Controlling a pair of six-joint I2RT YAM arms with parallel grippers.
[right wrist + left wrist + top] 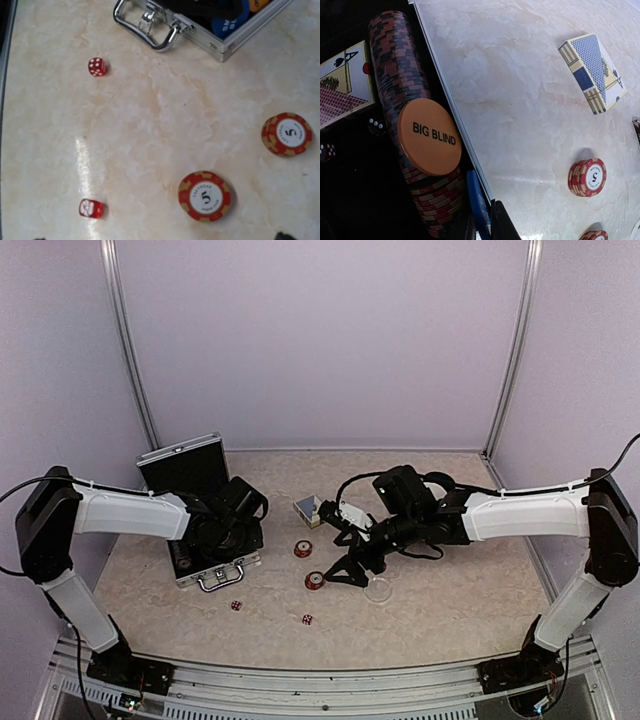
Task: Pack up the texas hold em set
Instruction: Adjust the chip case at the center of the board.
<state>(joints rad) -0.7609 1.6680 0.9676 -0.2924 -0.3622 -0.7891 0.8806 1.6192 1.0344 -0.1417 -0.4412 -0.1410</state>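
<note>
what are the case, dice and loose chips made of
Case: metal, likely aluminium; bright silver rim, shiny chrome-like handle. Dice: glossy red plastic, seemingly translucent, light glowing through. Chips: probably plastic or clay composite; matt red with tan edge inserts and a printed white centre.

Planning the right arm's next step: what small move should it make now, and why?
My guess: lower the open right gripper onto the nearer chip stack and close on it. That stack lies loose on the table, closest to the open fingers, while the case stands open for it. The other stack and two dice can follow.
</note>
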